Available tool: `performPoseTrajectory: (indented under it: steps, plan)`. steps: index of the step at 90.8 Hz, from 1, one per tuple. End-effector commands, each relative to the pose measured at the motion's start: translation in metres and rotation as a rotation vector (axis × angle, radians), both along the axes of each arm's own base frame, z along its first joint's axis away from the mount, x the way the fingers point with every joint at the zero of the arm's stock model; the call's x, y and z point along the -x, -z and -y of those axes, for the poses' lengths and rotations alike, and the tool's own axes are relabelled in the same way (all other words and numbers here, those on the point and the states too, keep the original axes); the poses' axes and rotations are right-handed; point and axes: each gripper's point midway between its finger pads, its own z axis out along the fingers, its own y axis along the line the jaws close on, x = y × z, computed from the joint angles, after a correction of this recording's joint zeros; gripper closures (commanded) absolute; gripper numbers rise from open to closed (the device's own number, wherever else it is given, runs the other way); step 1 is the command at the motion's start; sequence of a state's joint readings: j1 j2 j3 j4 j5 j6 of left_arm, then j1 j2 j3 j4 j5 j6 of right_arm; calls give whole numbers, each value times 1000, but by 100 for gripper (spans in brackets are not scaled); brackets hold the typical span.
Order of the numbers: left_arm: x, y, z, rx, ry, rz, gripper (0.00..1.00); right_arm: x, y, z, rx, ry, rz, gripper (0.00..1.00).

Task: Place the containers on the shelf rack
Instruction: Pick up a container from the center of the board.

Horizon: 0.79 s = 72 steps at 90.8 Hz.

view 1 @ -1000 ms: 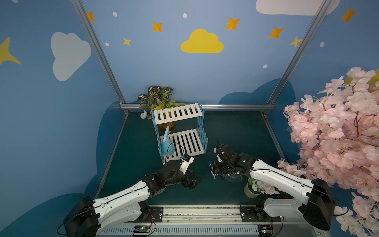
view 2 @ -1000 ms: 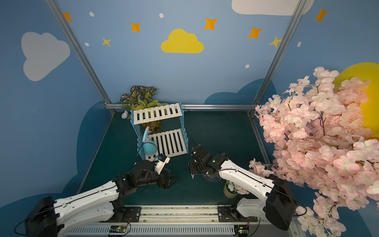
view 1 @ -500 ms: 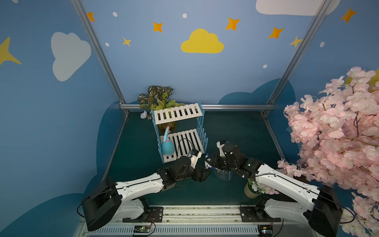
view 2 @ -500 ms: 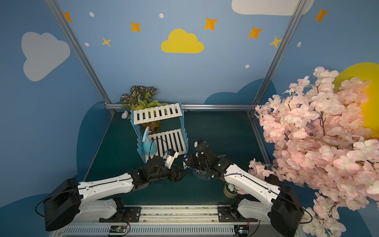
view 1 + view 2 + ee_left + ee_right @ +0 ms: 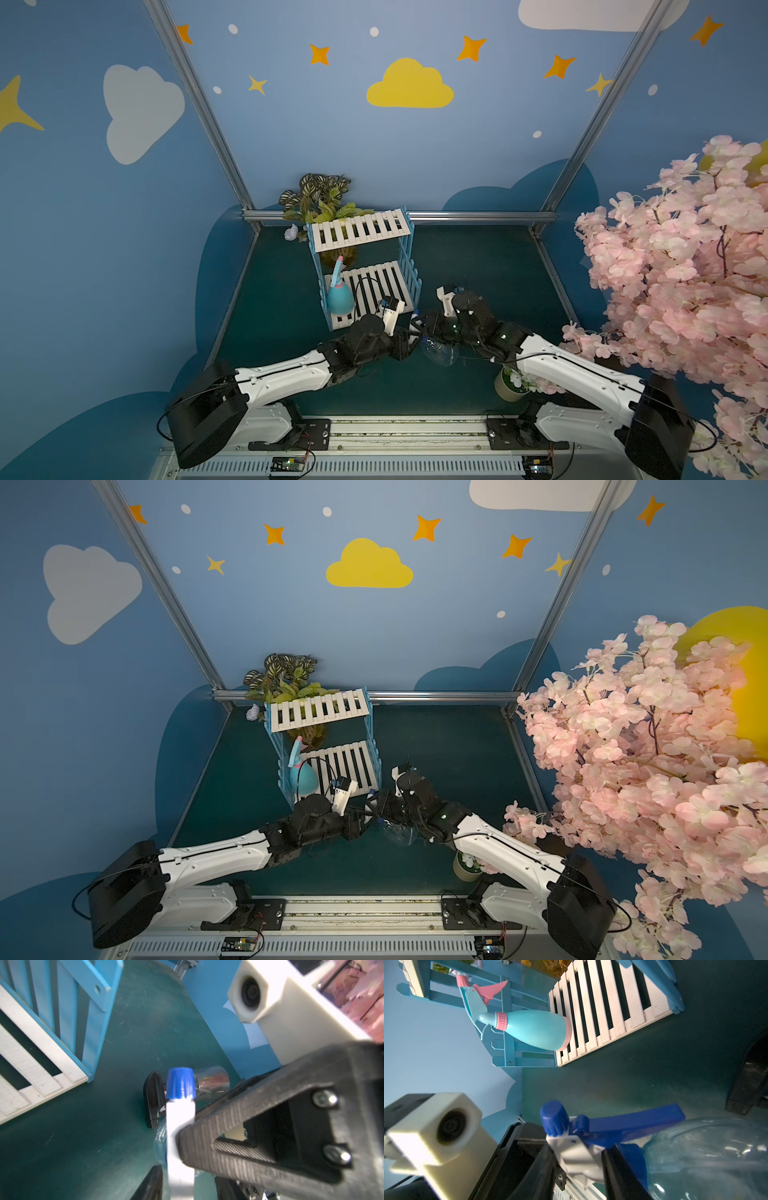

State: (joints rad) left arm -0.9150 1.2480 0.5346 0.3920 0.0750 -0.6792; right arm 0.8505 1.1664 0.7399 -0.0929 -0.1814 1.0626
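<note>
Your left arm (image 5: 282, 376) runs low from its base at the front left, with the forearm nearly level over the mat (image 5: 478, 257) and the wrist pointed toward the centre. Behind that wrist stands the shelf rack (image 5: 359, 230). The light blue bottle (image 5: 340, 300) stands upright on its lower shelf, at the front left corner against the fence side. The left gripper (image 5: 571, 1159) meets the clear bottle (image 5: 439, 353) just off the rack's front right corner. Its black fingers (image 5: 527, 1153) bracket the white spray head but are still open around it, and the blue nozzle pokes out past them. The bottle is roughly upright and apart from the rack. In the left wrist view a bottle (image 5: 152, 1099) with a black head lies on the mat just beyond the nozzle. Your right gripper (image 5: 430, 330) comes in from the opposite side, almost nose to nose with the left one. It clamps the same clear bottle just below the head, with the round body hanging under it. You cannot tell whether the base touches the mat. The right arm (image 5: 582, 374) slopes back to its base at the front right, beside the cream pot (image 5: 505, 384).
</note>
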Motion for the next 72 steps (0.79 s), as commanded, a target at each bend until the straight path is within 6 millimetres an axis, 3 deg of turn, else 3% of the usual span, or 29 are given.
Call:
performPoseTrajectory:
  steps: [1, 11, 16, 28, 37, 48, 60, 72]
  plan:
    - [-3, -5, -1, 14, -11, 19, 69, 0, -7, -3, -36, -4, 4, 64]
    - [-4, -5, -2, 0, -12, 22, 83, 0, -8, -2, -33, -5, 11, 63]
    - [-4, -7, -2, -11, -7, 33, 87, 0, -10, -1, -26, -8, 19, 58]
    - [-3, -17, -9, -98, 2, 90, 97, 1, -12, 11, 48, -6, 50, 21]
    - [0, -17, -27, -221, -8, 135, 98, -2, -27, 26, 96, 23, 113, 8]
    - [1, -21, -51, -313, -31, 154, 98, -8, -50, 43, 114, 76, 204, 6]
    - [5, -42, -65, -346, -6, 146, 98, -14, -72, 65, 161, 103, 352, 4]
    - [-10, -54, -88, -434, -34, 111, 97, -21, -80, 84, 212, 133, 393, 4]
